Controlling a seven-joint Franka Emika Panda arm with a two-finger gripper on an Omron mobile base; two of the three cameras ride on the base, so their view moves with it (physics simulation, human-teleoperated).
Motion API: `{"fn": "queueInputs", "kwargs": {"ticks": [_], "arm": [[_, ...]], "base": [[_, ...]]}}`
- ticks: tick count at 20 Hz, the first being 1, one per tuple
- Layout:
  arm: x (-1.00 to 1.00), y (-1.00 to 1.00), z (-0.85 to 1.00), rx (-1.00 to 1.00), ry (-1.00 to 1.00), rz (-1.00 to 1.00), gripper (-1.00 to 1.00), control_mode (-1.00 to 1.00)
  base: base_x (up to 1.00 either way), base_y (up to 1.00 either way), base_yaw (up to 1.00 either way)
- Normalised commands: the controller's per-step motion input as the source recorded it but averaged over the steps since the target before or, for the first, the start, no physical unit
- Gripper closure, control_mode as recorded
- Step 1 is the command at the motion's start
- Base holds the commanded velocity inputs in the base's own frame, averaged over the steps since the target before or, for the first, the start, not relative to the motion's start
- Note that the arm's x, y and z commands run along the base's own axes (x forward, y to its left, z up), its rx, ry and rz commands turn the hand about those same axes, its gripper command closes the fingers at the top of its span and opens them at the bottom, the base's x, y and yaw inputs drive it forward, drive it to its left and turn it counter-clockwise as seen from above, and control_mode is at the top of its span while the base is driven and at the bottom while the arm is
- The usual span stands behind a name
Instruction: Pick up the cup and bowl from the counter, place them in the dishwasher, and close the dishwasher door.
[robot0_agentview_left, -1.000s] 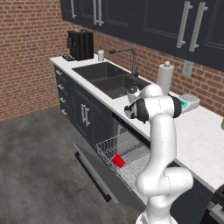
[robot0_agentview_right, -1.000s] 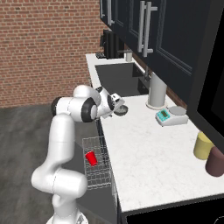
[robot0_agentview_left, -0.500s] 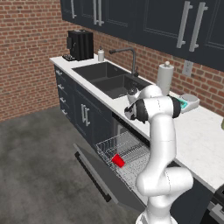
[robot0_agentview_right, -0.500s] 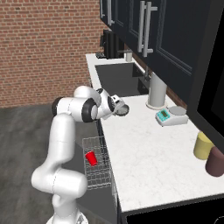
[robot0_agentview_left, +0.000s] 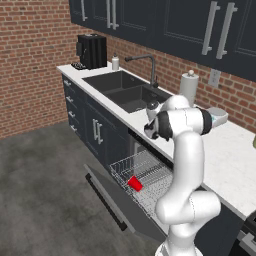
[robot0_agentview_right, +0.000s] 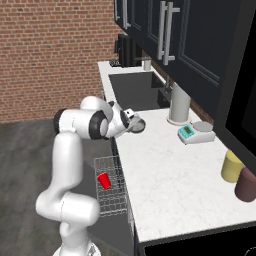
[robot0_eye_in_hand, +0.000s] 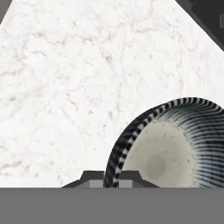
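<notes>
Jaws are pinched shut on the bowl's (robot0_eye_in_hand: 168, 144) near rim, right at the counter (robot0_agentview_right: 175, 180) edge. The dishwasher (robot0_agentview_left: 145, 175) rack sits below-left of it, cup (robot0_agentview_left: 134, 183) already inside.

Red brick wall (robot0_agentview_left: 35, 55) behind and to the left, running on as backsplash. Grey mottled concrete floor (robot0_agentview_left: 45, 200). Dark navy upper cabinets (robot0_agentview_left: 165, 25) with silver bar handles; matching lower cabinets (robot0_agentview_left: 97, 132) below. Dark double sink (robot0_agentview_left: 125, 92) with a curved faucet (robot0_agentview_left: 145, 65). Black coffee machine (robot0_agentview_left: 91, 51) at the far end. White paper-towel roll (robot0_agentview_right: 179, 105) upright near the wall, small scale (robot0_agentview_right: 195, 132) just beside it. Yellow jar (robot0_agentview_right: 232, 166) and maroon jar (robot0_agentview_right: 246, 184) touching or nearly so. Even, flat light.
</notes>
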Motion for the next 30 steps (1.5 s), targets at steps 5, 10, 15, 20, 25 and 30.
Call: {"fn": "queueInputs", "kwargs": {"ticks": [5, 10, 15, 20, 25, 30], "arm": [[-1.00, 0.67, 0.02, 0.02, -0.03, 0.00, 1.00, -1.00], [-1.00, 0.93, 0.00, 0.00, 0.00, 0.00, 1.00, -1.00], [-1.00, 0.88, 0.10, 0.00, 0.00, -0.03, 1.00, -1.00], [-1.00, 0.72, -0.25, 0.00, 0.03, -0.05, 1.00, -1.00], [-0.60, 0.42, -0.95, 0.00, 0.12, -0.04, 1.00, -1.00], [0.04, 0.04, -0.90, 0.00, 0.15, -0.02, 1.00, -1.00]], "base": [[0.00, 0.00, 0.00], [0.00, 0.00, 0.00], [0.00, 0.00, 0.00], [0.00, 0.00, 0.00], [0.00, 0.00, 0.00], [0.00, 0.00, 0.00]]}}
